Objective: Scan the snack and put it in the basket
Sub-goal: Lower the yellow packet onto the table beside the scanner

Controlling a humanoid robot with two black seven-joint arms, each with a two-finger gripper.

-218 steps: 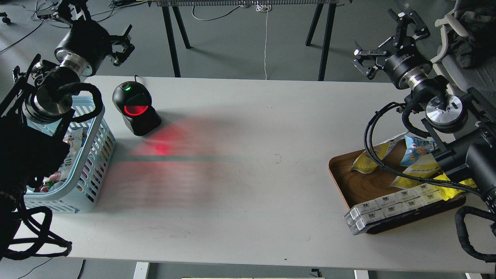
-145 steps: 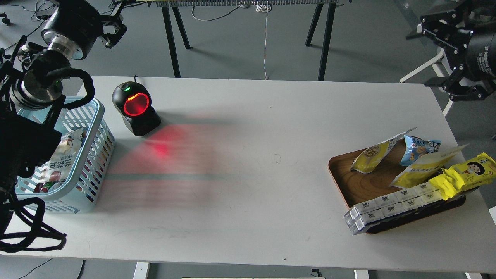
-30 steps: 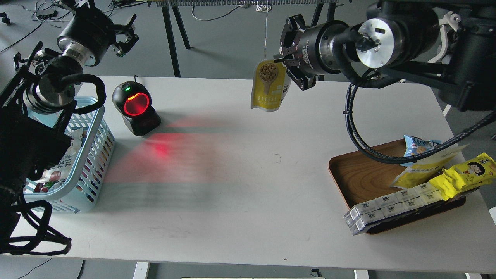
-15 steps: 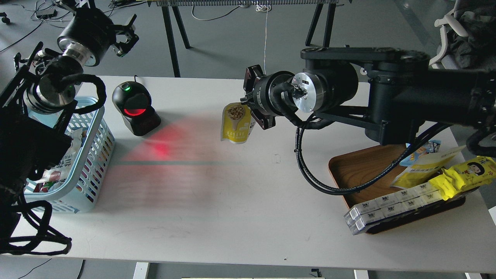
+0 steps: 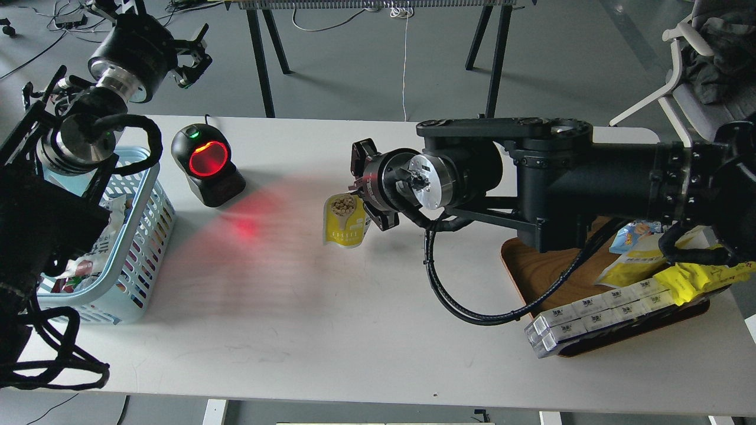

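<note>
So the right gripper (image 5: 361, 195) is stretched out sideways across the middle of the table (image 5: 378, 307), and it's got the snack (image 5: 344, 221) pinched by its top edge, fingers clamped on the yellow upper part. The pouch hangs down from the fingertips, slightly to the left and below them, with the round bean picture and the yellow lower part facing the camera. Its bottom edge looks very close to the tabletop, but I honestly can't tell if it's touching or just hovering above it. It sits to the right of the scanner (image 5: 207, 165), which is glowing red and throwing a reddish patch of light on the table between itself and the pouch; the two are near but clearly apart. The basket (image 5: 139, 248) is way over at the left edge of the table, well apart from the pouch, with some packets already inside. The left gripper (image 5: 192, 59) is up high above the back-left corner, past the basket, fingers spread and holding nothing. Over on the right, the wooden tray (image 5: 531, 271) is partly hidden behind the right arm, with yellow packs (image 5: 691, 277) and a row of small white boxes (image 5: 590, 319) along its front edge.
</note>
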